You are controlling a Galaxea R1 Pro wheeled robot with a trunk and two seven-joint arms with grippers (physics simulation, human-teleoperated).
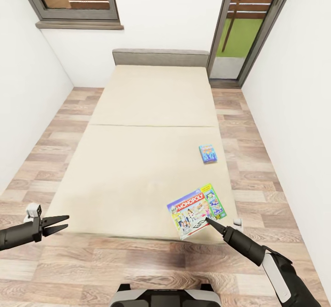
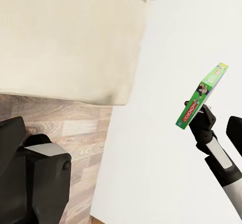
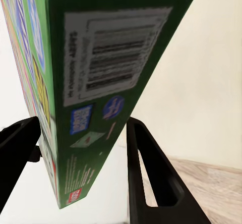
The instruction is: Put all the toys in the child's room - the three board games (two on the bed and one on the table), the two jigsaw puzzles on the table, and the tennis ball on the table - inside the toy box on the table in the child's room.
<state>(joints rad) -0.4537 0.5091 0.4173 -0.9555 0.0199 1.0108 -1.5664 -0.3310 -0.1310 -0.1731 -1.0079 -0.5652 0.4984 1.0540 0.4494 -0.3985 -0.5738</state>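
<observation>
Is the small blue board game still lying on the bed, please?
Yes, the small blue board game lies flat on the bed, apart from the right gripper.

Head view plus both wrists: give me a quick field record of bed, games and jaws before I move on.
bed: long beige mattress with grey headboard
game in hand: green-edged Monopoly box, tilted, at the bed's near right corner
holder: right gripper, jaws either side of the box edge
second game: small blue flat box, lying on the bed near its right edge
left gripper: jaws apart, holding nothing, at the bed's near left corner
</observation>
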